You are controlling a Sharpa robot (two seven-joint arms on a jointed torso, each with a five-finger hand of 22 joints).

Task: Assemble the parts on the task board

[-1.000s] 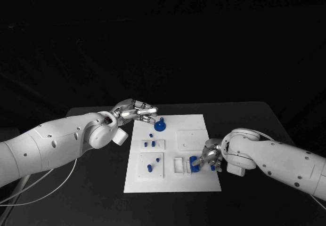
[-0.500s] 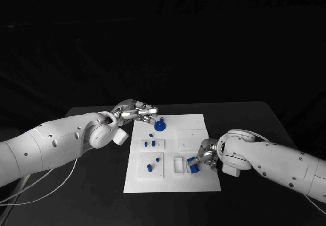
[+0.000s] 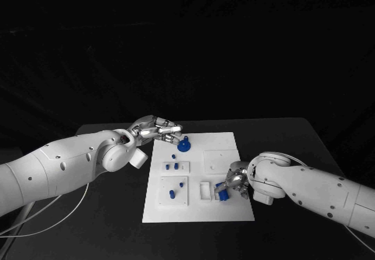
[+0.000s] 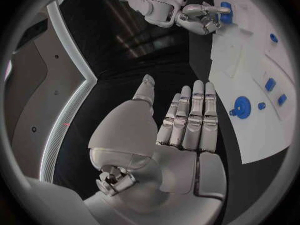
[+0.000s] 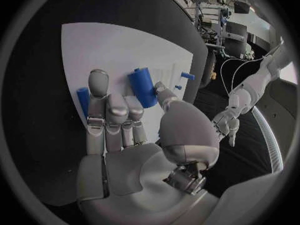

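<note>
The white task board [image 3: 219,208] lies in the middle of the black table. My right hand [image 3: 237,182] hovers over its near right part and pinches a blue cylinder [image 3: 222,193] between thumb and fingers; the same cylinder [image 5: 144,87] shows in the right wrist view, with a second blue piece [image 5: 83,101] beside the fingers. My left hand [image 3: 156,129] is at the board's far left corner, fingers straight and holding nothing [image 4: 187,120]. A round blue part [image 3: 184,144] stands on the board just beside it, also seen as a disc [image 4: 242,106].
Small blue pegs [image 3: 176,165] stand in raised white blocks on the board's left side, more [image 3: 171,192] nearer me. A white slotted holder [image 3: 205,190] lies left of the right hand. A square white block [image 3: 219,158] sits mid-board. Black table surrounds the board.
My right hand has shifted slightly left and toward me with the blue cylinder, closer to the slotted holder. The left hand has stayed put.
</note>
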